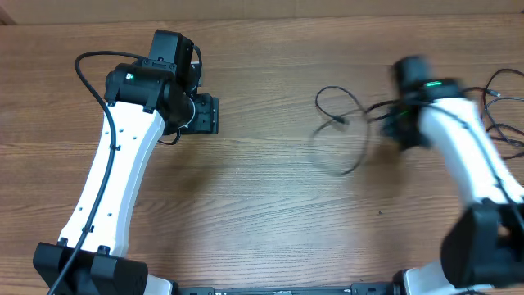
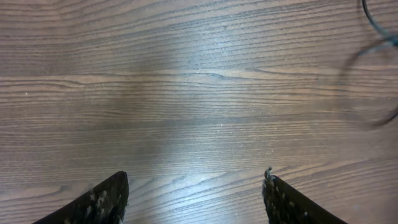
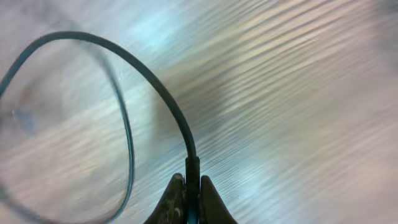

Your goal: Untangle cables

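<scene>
The cables lie as loose thin black loops right of the table's middle, with more strands near the right edge. My right gripper, blurred by motion, is at the loops' right side. In the right wrist view it is shut on a thin cable, and that cable arcs up and left into a loop. My left gripper is far to the left, away from the cables. Its fingers stand wide apart over bare wood, and only a cable piece shows at the top right.
The wooden table runs wide between the two arms. The left arm's own thick black wire curves beside its white link. Both arm bases sit at the near edge.
</scene>
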You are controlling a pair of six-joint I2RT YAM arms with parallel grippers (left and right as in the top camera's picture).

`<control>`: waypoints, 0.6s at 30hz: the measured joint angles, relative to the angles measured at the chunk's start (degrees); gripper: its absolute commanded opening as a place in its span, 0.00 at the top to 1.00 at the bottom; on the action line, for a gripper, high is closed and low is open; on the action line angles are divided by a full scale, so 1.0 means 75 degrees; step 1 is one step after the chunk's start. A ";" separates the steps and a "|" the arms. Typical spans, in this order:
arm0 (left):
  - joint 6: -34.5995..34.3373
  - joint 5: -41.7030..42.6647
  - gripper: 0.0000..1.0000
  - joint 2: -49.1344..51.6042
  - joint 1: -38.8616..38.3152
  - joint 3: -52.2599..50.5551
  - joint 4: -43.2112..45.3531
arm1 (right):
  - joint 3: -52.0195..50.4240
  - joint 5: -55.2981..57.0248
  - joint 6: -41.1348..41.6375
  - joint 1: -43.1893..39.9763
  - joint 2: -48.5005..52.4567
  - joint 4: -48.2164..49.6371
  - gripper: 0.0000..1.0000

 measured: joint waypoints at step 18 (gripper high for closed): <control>0.0000 0.0000 0.30 0.0000 0.0000 0.0003 -0.0035 | 0.2244 -0.0694 0.0029 -0.5794 -0.0484 -0.0236 0.59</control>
